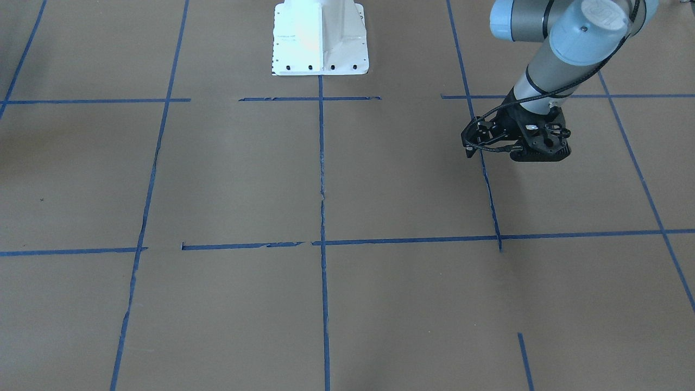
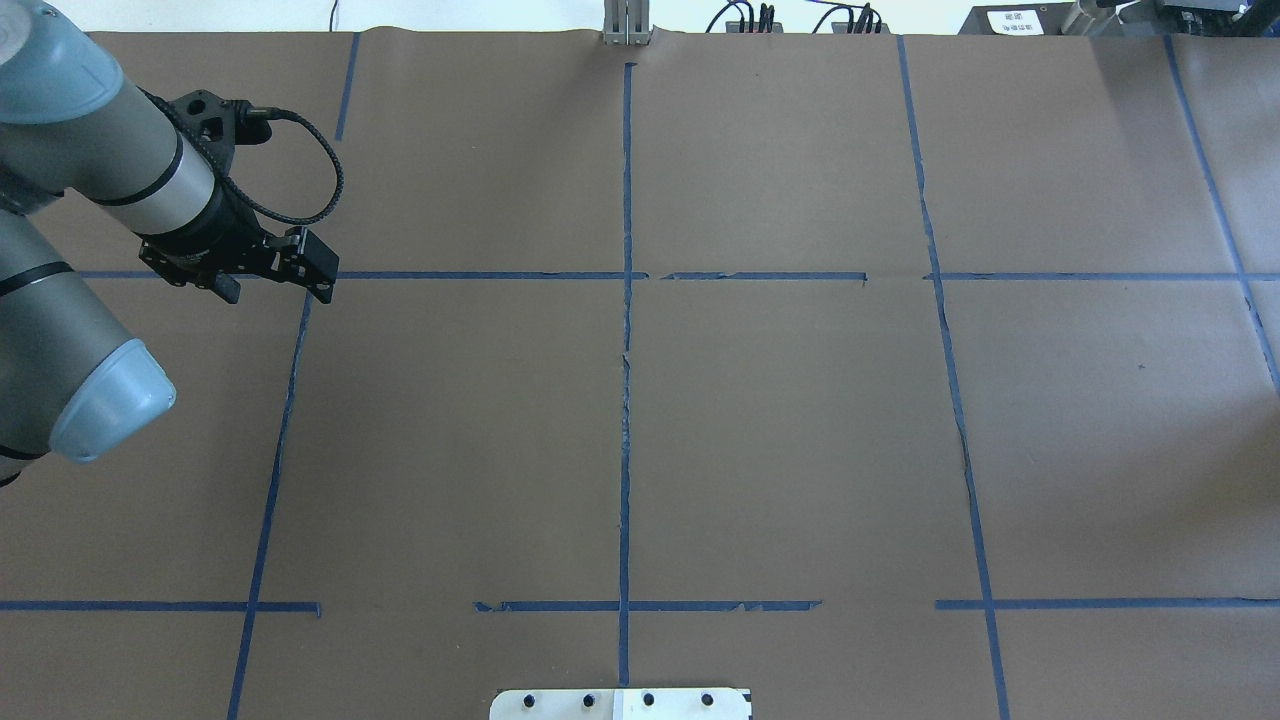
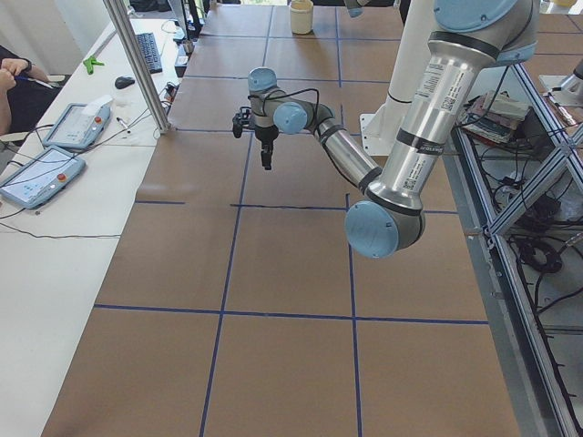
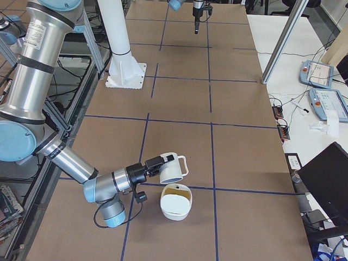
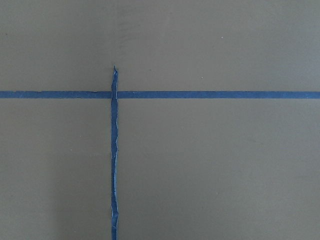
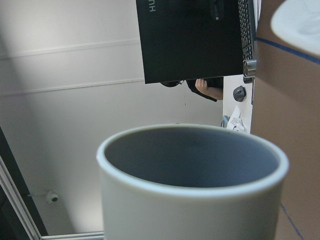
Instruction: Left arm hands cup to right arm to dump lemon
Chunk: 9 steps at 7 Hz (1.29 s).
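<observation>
Cup's tipping sideways over the bowl

The cup is hanging at the right fingers, off the bench. It's lying sideways, mouth pointing off to one side of them, bowl just below the rim. Can't tell their gap. The yellowish bit in the bowl is probably the lemon. Left fingers are hanging well apart from it, empty, wide open.

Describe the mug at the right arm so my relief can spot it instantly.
In the exterior right view, follow the near, large silver-and-blue right arm down to its black pincer. At its tip is the white ceramic mug with a grey inside, tipped sideways. Unlike the white handleless bowl next to it, it has a squared loop handle.
</observation>
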Tool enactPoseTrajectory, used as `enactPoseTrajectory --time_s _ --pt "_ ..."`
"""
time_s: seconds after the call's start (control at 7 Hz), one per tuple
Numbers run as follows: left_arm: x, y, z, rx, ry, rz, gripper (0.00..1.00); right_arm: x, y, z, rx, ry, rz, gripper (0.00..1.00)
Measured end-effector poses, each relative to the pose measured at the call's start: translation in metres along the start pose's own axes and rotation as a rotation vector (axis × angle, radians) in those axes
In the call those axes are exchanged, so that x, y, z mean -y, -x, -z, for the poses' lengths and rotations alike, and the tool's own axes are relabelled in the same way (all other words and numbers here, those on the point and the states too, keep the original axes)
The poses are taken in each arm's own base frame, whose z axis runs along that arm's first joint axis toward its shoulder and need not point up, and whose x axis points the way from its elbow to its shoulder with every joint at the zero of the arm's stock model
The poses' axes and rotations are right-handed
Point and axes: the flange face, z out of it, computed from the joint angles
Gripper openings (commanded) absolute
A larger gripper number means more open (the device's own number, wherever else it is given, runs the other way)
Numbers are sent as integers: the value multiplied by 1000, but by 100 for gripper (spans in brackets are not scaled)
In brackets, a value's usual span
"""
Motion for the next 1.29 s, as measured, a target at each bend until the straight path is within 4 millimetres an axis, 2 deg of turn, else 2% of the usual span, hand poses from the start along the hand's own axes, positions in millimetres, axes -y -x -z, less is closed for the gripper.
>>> enactPoseTrajectory --time_s 0.43,0.57,0.71,1.0,1.14,1.29 --pt "0 0 -1 1 1 0 100 -4 -13 -9 -139 67 557 1" --pt "0 1 -1 1 1 -1 100 -5 -12 -18 -179 96 720 1" --pt "0 1 -1 0 1 -1 100 -8 -1 -36 -222 129 854 2" --pt "0 0 0 -2 1 -3 100 -20 37 -81 -306 226 1038 3" --pt "0 -1 0 -3 1 -5 100 -25 47 -101 -331 286 1177 5" --pt "-1 -2 0 -5 2 -8 100 -30 49 -129 -345 369 1328 7"
